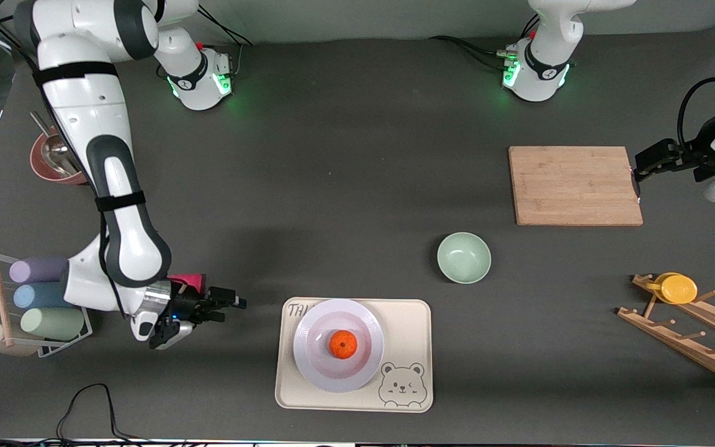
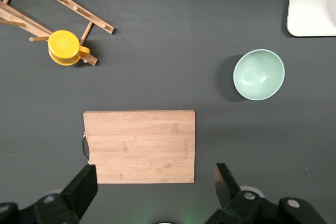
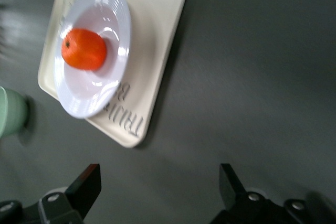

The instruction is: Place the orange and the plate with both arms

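The orange sits in the plate, which rests on the beige bear tray, so the placing looks done. The right gripper (fingers apart, empty) hangs beside the tray; the left gripper, fingers also apart and empty, waits high above the cutting board.

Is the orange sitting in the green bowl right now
No, the orange sits on the plate, which rests on the beige tray, while the green bowl holds nothing.
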### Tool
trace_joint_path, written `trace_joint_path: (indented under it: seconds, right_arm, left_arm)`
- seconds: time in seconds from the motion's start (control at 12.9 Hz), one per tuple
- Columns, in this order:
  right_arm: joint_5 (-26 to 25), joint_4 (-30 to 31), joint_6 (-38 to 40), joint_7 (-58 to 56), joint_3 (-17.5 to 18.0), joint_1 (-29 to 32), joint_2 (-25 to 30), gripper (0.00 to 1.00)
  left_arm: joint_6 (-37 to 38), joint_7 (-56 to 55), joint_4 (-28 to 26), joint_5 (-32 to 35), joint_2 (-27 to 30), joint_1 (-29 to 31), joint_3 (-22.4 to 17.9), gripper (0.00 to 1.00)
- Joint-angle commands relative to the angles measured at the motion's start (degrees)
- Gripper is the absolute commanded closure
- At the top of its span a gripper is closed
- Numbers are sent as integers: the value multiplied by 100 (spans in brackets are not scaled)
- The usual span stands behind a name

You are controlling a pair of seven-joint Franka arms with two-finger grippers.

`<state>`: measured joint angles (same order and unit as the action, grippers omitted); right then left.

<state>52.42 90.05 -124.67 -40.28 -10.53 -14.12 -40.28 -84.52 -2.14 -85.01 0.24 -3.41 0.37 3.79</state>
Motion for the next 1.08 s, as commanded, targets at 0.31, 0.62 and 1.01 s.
trace_joint_path:
  seconds: [0.31,0.62,1.01]
  right_arm:
    - [-2356,611,449,968,-1231,-855,1040,0]
    - [-3631,85,1250,1821,-1249,-934,1303,0]
    - [-4170,-1303,2620,2471,-1223,-1023,1339,0]
  left_arm:
    - [68,-14,-69,-76,130,-45,-45,0]
    - [85,-32,-33,-85,130,-28,-45,0]
    - [76,-23,-33,-85,121,-19,-45,0]
